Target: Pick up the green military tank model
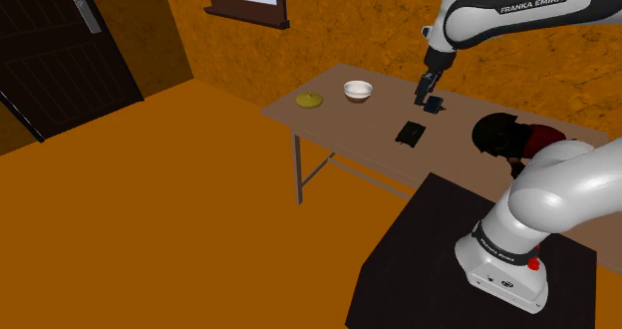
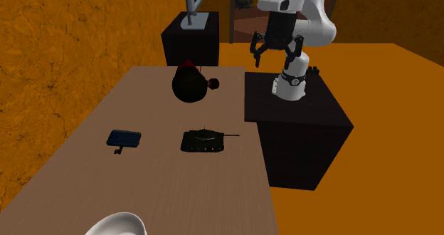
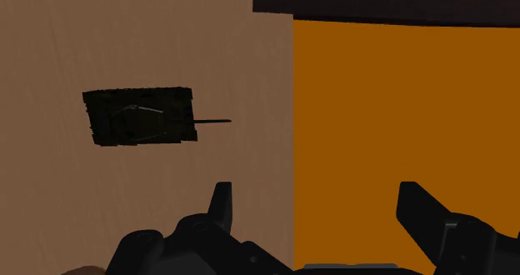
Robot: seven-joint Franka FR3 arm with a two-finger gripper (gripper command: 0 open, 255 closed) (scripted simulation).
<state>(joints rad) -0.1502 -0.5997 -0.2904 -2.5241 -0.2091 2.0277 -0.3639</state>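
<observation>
Hovering in the approach step, by my reading, with the gripper [image 2: 274, 54] spread wide and clasping nothing. Spot the tank model [image 2: 205, 141] down on the table [image 2: 164, 198], dark green going on black, upright on its tracks close to the stand-side edge, barrel aimed at three o'clock in the second exterior view. Puts the target at roughly seven o'clock from the gripper there, well apart and far below. Same story from the shoulder view: gripper [image 1: 429, 90] up high, tank model [image 1: 410, 134] between six and seven o'clock under it. Over to the wrist view: shows fingers [image 3: 222, 211] standing apart, tank model [image 3: 140, 117] off toward ten o'clock from the gripper [image 3: 321, 211] and not between them, with the table's edge and the orange floor [image 3: 400, 107] straight underneath. Calls for a sideways shift first, most likely, to centre the open fingers over the hull, perhaps a wrist turn to close across the narrow width and not along the barrel, then a straight drop. Mind the neighbours: dark blue flat thing [image 2: 124, 138] at nine o'clock from the tank model, dark round thing [image 2: 188, 84] near twelve, both apart from it. Reaching out from the stand [image 2: 313, 119] with the arm [image 1: 518, 8] arched high and the gripper pointing straight down.
</observation>
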